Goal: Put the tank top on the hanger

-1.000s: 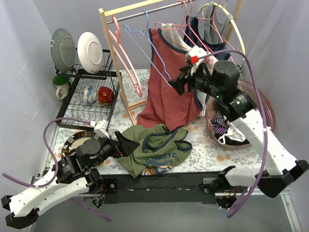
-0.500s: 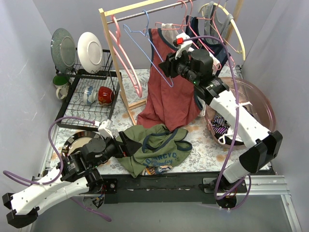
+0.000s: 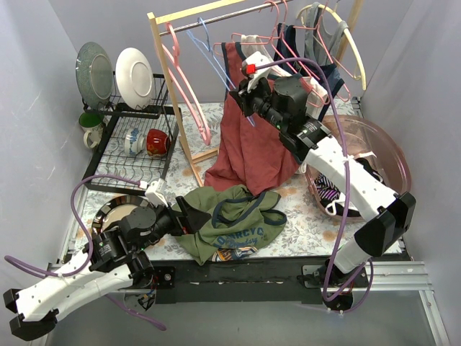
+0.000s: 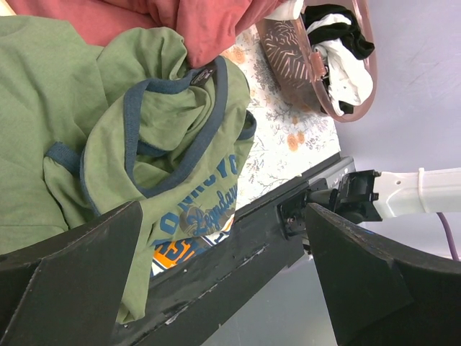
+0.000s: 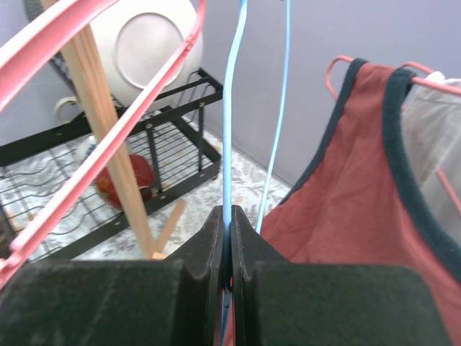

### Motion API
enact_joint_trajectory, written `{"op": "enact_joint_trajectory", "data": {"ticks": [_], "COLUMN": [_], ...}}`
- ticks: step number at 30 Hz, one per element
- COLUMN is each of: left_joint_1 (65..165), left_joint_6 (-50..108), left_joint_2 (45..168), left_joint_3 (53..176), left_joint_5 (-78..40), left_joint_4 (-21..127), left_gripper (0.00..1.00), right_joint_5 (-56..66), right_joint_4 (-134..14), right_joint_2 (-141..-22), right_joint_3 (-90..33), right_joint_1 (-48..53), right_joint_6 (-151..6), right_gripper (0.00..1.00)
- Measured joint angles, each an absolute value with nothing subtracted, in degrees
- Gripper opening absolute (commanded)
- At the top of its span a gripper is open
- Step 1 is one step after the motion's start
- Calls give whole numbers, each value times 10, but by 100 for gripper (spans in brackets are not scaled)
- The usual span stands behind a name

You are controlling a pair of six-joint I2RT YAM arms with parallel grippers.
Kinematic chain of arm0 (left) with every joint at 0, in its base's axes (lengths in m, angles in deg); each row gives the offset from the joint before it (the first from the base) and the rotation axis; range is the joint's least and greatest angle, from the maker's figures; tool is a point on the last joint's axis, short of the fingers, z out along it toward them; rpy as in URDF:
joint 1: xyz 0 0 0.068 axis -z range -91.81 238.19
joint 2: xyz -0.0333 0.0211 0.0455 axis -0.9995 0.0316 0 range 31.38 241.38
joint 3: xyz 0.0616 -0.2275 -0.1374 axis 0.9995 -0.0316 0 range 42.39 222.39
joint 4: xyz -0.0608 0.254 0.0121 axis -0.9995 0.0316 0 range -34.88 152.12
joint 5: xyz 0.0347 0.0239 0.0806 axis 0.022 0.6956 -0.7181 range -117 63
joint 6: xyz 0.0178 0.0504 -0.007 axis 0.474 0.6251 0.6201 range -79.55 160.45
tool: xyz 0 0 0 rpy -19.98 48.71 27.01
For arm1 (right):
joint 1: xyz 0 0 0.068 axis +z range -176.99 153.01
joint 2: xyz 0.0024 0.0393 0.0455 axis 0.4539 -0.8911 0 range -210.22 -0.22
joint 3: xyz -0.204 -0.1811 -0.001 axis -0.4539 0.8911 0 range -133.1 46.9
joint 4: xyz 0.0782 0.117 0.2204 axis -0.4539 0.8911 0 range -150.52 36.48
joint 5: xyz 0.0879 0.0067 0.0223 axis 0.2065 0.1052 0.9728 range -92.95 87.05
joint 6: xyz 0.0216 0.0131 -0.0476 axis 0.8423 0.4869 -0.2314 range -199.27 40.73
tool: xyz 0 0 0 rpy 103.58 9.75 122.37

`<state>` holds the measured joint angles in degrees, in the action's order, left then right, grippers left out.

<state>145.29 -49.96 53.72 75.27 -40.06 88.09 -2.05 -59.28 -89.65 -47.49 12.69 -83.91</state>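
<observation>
The olive-green tank top (image 3: 229, 220) lies crumpled on the floral table near the front edge, print side up; it also fills the left wrist view (image 4: 108, 137). My left gripper (image 3: 189, 214) stands open at its left edge, and its jaws (image 4: 223, 209) hold nothing. The light-blue wire hanger (image 3: 215, 61) hangs by its hook from the rail at the back. My right gripper (image 3: 245, 97) is shut on one of its lower wires, and the blue wire (image 5: 232, 108) runs up from between the closed fingers (image 5: 230, 216).
A rust-red tank top (image 3: 252, 140) hangs on a pink hanger just right of the grip. Pink hangers (image 3: 184, 79) hang by the wooden rack post (image 3: 169, 86). A dish rack (image 3: 133, 140) stands at left, a pink basin (image 3: 392, 155) of clothes at right, a metal bowl (image 3: 115, 209) near the left arm.
My right gripper moved left and back to the blue hanger and shut on its wire; the hanger tilted. The left arm stayed put, open.
</observation>
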Motion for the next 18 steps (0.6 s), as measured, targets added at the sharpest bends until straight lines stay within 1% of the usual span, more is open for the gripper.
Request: {"op": "enact_joint_trajectory", "data": {"ticks": [9, 18], "left_joint_1": [1453, 1453], "left_joint_6": [-500, -499], "left_joint_2": [532, 532], "left_joint_3": [750, 750], "left_joint_5": [-401, -401], "left_joint_4": [881, 881], "left_gripper": [97, 97], "right_joint_5": [-118, -139], "right_joint_4": [-622, -633], "right_joint_2": [-897, -877], "right_joint_3": [-474, -461], "right_joint_1": [150, 165], "right_joint_6": [-952, -1015], "right_gripper": [1, 1]}}
